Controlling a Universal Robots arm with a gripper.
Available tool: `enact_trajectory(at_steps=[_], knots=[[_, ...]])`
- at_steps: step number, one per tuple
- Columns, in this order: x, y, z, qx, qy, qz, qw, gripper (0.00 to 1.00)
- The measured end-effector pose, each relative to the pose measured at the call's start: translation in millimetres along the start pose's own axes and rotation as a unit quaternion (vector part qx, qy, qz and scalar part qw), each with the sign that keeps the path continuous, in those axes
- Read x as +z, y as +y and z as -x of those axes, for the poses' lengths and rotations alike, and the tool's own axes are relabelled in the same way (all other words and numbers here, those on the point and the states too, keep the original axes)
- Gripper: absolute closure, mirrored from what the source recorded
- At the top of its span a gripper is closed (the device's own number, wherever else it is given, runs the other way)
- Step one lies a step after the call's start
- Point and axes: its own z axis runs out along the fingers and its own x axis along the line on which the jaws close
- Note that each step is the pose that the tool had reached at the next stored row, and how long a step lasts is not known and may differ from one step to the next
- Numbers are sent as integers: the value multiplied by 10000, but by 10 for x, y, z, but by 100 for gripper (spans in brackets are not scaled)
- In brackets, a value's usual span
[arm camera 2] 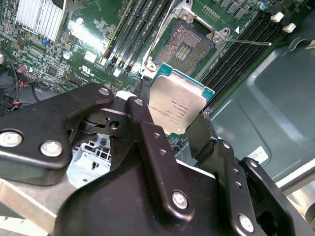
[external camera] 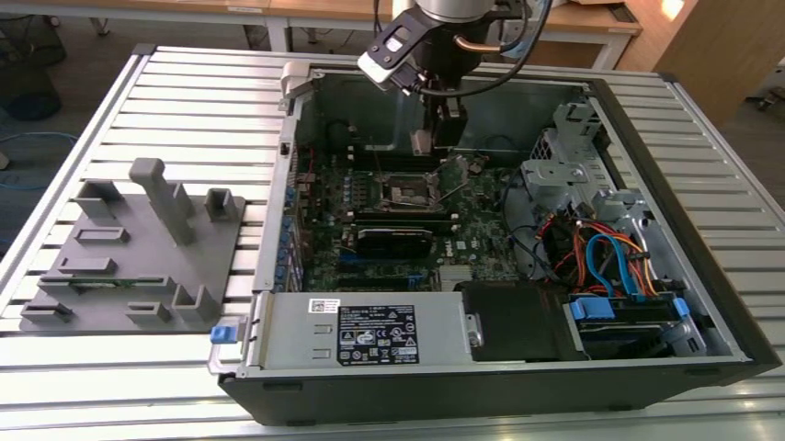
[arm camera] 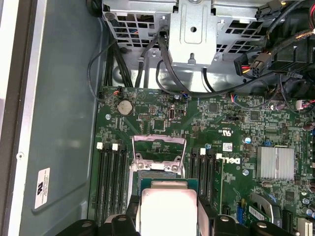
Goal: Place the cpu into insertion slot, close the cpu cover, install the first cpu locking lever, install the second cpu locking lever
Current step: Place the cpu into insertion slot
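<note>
Second wrist view: my pincer (arm camera 2: pixel 173 118) is clamped on the cpu (arm camera 2: pixel 178 98); I should keep it flat above the insertion slot (arm camera 2: pixel 187 46).

Fine print on cpu (arm camera 2: pixel 177 105), black label (external camera: pixel 377 333); seemingly none legible.

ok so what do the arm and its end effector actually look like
The end effector is matte black: flat, angular linkage plates joined by silver screws, narrowing to two slim black fingers. In the exterior view the arm is grey and dark. It carries a small black-and-white box at its wrist, and black cables loop beside it.
</note>
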Motion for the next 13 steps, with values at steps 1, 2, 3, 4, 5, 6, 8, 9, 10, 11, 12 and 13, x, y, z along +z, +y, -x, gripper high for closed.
enact_trajectory(at_steps=[1,2,3,4,5,6,8,9,10,11,12,13], knots=[[0,0,0,0,0,0,10000,46],[0,0,0,0,0,0,10000,46],[0,0,0,0,0,0,10000,46],[1,0,0,0,0,0,10000,46],[1,0,0,0,0,0,10000,46],[1,0,0,0,0,0,10000,46],[5,0,0,0,1,1,10000,46],[12,-1,0,0,3,1,10000,46],[21,-1,0,0,1,1,10000,46],[33,-2,0,0,0,0,10000,46],[49,-3,0,0,1,0,10000,46],[67,-4,0,0,0,0,10000,46]])
